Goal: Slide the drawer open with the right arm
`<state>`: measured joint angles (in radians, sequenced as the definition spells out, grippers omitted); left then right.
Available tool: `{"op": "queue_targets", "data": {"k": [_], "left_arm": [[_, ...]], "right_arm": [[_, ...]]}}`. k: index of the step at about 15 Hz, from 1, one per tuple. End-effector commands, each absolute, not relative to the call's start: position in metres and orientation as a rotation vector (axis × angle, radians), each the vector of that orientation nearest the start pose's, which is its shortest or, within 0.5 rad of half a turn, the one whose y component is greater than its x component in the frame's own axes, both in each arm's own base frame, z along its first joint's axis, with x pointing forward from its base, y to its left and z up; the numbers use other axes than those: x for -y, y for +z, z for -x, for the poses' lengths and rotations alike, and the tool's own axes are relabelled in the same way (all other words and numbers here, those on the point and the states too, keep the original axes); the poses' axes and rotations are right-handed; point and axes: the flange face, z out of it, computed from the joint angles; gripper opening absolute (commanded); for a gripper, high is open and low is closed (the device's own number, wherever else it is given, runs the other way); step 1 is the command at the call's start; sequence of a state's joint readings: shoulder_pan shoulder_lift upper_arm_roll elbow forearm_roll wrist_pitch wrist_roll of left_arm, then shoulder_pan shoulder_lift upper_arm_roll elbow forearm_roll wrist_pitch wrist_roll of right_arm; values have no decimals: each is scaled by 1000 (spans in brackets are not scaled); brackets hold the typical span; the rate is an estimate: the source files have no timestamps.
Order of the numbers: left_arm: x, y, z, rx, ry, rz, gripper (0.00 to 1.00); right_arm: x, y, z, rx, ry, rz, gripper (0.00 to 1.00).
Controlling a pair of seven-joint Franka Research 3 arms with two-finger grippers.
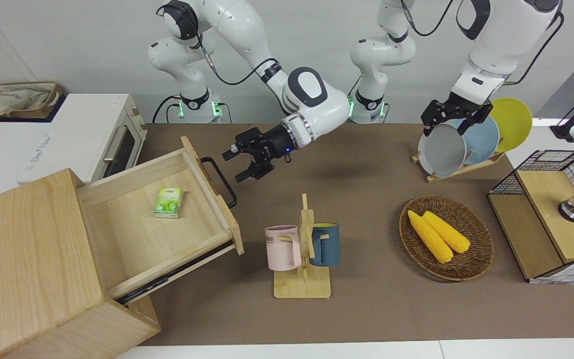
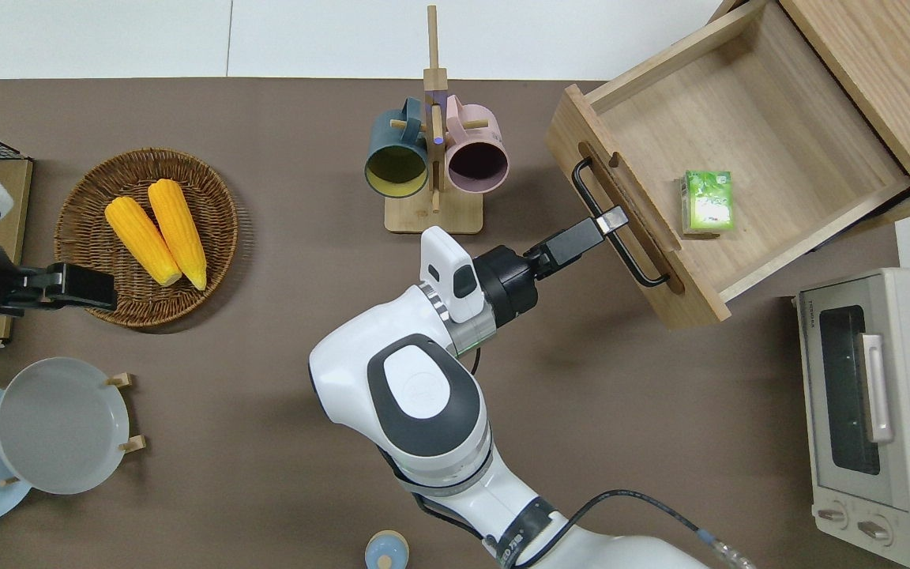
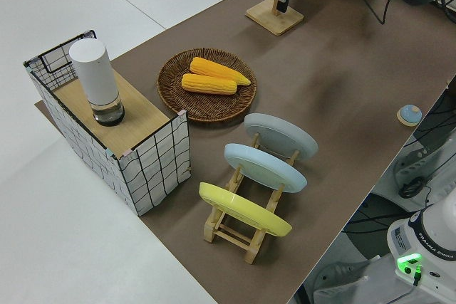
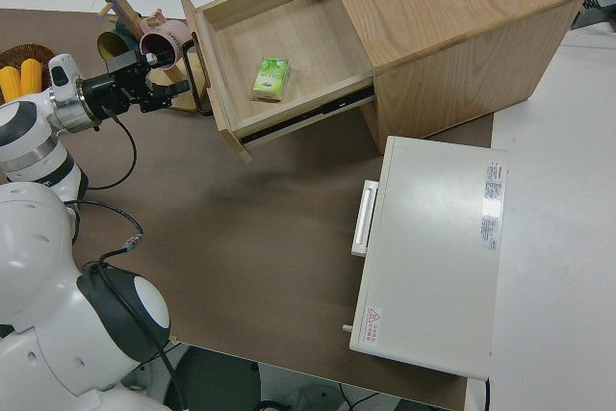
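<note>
**Drawer pulled out, right tool free of the handle**

You see the drawer [image 1: 160, 214] standing far out of the cabinet [image 1: 28, 269], at the right arm's end of the counter [image 1: 366, 309]. Its black handle [image 1: 219, 180] faces the middle of the counter. Inside the drawer lies one small green box [image 1: 168, 202], flat on the wooden bottom.

Your right tool [image 1: 243, 163] hangs in the air just beside the handle. In the front view its fingers stand apart and hold nothing, and there is a gap between them and the bar. From overhead, the right tool [image 2: 593, 229] has its tip over the bar.

The mug rack [image 1: 303, 259] with a pink mug [image 1: 283, 248] and a blue mug [image 1: 325, 244] stands farther from the robots than the right tool. The toaster oven [image 2: 870, 411] sits nearer to the robots than the drawer.

The left arm is parked; the fingers of the left tool [image 1: 446, 117] are apart.
</note>
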<state>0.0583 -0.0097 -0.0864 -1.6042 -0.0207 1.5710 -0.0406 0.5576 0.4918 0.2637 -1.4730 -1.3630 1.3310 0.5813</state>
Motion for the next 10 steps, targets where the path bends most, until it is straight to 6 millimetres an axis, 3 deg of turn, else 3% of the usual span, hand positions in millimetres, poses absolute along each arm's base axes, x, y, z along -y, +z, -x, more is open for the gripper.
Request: {"op": "queue_targets", "data": {"k": [1, 7, 10], "left_arm": [[17, 616, -546, 7, 49, 3148, 998], [17, 616, -546, 7, 49, 3148, 998], [17, 616, -546, 5, 51, 3148, 998]], "right_arm": [[-379, 477, -549, -262, 427, -1931, 987], [-373, 533, -539, -197, 404, -2197, 987], [-347, 560, -543, -136, 376, -2329, 987]]}}
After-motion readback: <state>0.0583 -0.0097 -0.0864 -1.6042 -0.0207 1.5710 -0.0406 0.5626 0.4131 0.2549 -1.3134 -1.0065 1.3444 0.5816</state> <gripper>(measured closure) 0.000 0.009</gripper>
